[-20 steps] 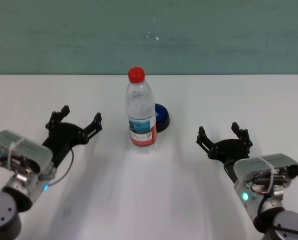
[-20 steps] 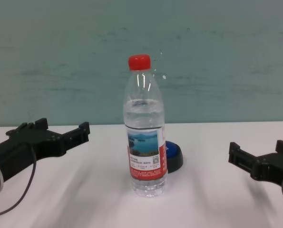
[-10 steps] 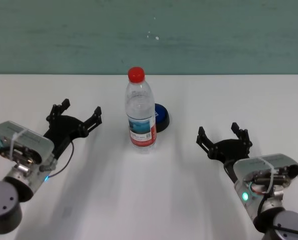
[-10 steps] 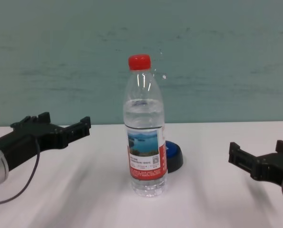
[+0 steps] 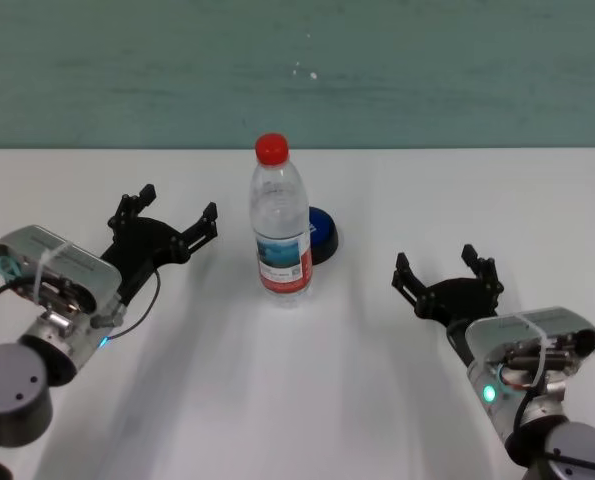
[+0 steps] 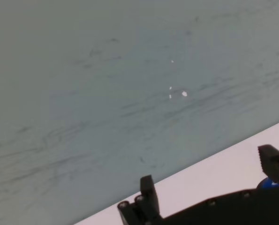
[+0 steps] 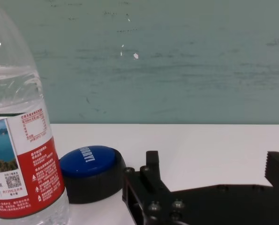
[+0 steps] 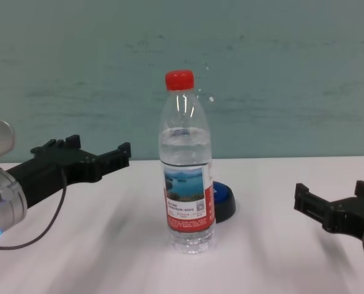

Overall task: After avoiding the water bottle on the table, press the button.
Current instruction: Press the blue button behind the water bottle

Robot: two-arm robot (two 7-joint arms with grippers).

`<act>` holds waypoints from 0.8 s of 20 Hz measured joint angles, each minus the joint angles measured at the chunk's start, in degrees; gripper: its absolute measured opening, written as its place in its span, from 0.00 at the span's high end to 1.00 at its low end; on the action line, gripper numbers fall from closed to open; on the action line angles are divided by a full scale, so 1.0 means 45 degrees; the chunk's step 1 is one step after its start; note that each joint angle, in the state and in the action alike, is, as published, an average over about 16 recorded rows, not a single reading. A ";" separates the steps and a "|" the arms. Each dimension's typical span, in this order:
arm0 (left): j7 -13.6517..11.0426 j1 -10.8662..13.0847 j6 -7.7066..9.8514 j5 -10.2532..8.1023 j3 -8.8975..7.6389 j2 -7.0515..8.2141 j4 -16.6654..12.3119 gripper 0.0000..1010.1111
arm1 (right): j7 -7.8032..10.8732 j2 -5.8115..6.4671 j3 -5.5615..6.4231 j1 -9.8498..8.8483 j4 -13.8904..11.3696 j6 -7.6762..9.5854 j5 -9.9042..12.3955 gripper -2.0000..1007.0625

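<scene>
Approaching phase, judged from the layout: button not yet pressed, bottle not yet passed.

Nearest: right gripper (image 5: 447, 277), low over the white desk (image 5: 307, 400) on the right side, jaws spread, holding nothing, well apart from the bottle. Apparently idle.

Next: left gripper (image 5: 167, 222), raised over the desk on the left side, jaws spread, empty, aimed toward the centre and near the bottle but not touching.

Centre: water bottle (image 5: 280, 222), upright, red cap on, standing directly in front of the button in the chest view.

Just behind and slightly to the right of the bottle: button (image 5: 322, 233), blue dome on black base, close beside the bottle; contact between the two cannot be confirmed. More than half hidden by the bottle in the chest view; seen whole in the right wrist view.

Next move, as a judgement: route the working gripper around the bottle with side clearance, then descend onto the blue dome. Risk: tall, narrow bottle likely to tip if brushed.

Markings:
- Bottle label: red and white, blue lake picture, square code, small print too fine to read.
- Button dome: short white word, not legible.

Farthest: green wall (image 5: 297, 70), behind the desk edge.
</scene>
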 joint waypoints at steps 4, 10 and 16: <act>-0.0059 -0.0169 -0.0054 0.0016 0.0132 0.0010 0.0125 0.00 | 0.0000 0.0000 0.0000 0.0000 0.0000 0.0000 0.0000 0.00; -0.0110 -0.0378 -0.0122 0.0074 0.0299 0.0044 0.0293 0.00 | 0.0000 0.0000 0.0000 0.0000 0.0000 0.0000 0.0000 0.00; -0.0154 -0.0588 -0.0185 0.0180 0.0448 0.0096 0.0466 0.00 | 0.0000 0.0000 0.0000 0.0000 0.0000 0.0000 0.0000 0.00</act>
